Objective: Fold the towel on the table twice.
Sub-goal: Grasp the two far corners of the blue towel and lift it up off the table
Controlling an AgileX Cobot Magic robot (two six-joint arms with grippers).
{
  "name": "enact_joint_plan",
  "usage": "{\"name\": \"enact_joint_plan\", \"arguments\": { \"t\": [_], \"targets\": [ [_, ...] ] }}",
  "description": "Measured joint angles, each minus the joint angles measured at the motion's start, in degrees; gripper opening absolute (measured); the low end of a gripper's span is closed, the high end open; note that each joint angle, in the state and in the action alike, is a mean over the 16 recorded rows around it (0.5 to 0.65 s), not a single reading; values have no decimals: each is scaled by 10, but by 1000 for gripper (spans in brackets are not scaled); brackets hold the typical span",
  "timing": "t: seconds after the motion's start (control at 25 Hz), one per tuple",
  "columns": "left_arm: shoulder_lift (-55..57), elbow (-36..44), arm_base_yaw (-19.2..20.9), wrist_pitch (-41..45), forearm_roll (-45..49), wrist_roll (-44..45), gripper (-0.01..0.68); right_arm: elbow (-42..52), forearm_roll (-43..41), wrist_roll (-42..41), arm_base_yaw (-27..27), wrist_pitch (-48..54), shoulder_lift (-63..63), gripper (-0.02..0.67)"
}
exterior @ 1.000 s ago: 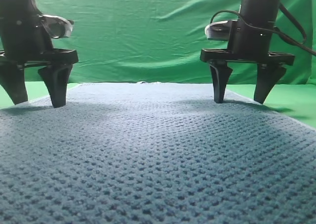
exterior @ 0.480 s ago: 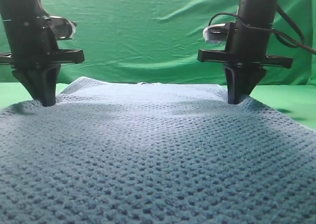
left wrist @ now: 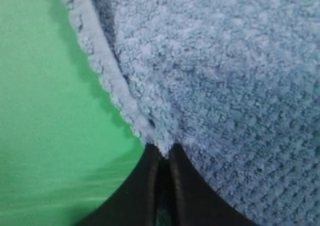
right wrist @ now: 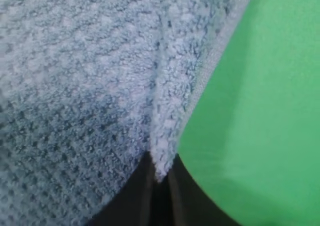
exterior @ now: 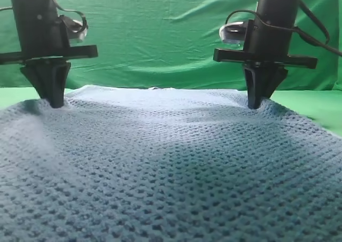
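Note:
The blue-grey waffle-weave towel [exterior: 171, 162] covers most of the green table [exterior: 320, 106] and fills the lower part of the exterior view. My left gripper [exterior: 52, 104] is shut on the towel's left side edge, which bunches up between its black fingers. My right gripper [exterior: 257, 104] is shut on the right side edge in the same way. In the left wrist view the towel [left wrist: 225, 86] is pinched into a ridge at the gripper [left wrist: 164, 153], its pale hem beside bare table [left wrist: 45, 126]. The right wrist view shows the towel [right wrist: 80, 76] creased into the gripper [right wrist: 160, 173].
A wrinkled green backdrop cloth [exterior: 160, 33] hangs behind the table. Bare green table shows as narrow strips at the far left [exterior: 10, 96] and far right of the towel. A cable [exterior: 315, 36] loops off the right arm.
Both grippers went from wide open at the side edges to shut on the towel. The two gripped edges have risen slightly, and the left arm has shifted a little to the right.

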Motion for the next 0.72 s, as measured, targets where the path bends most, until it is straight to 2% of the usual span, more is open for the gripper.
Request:
{"name": "enact_joint_plan", "arguments": {
  "t": [0.44,0.72],
  "targets": [
    [-66,-197,0,-47,1,0,0,-278,-43,-7,0,4,-31,0],
    [-79,-246,0,-92,9,4,0,-370,-65,-20,0,0,-34,0]
  ]
}}
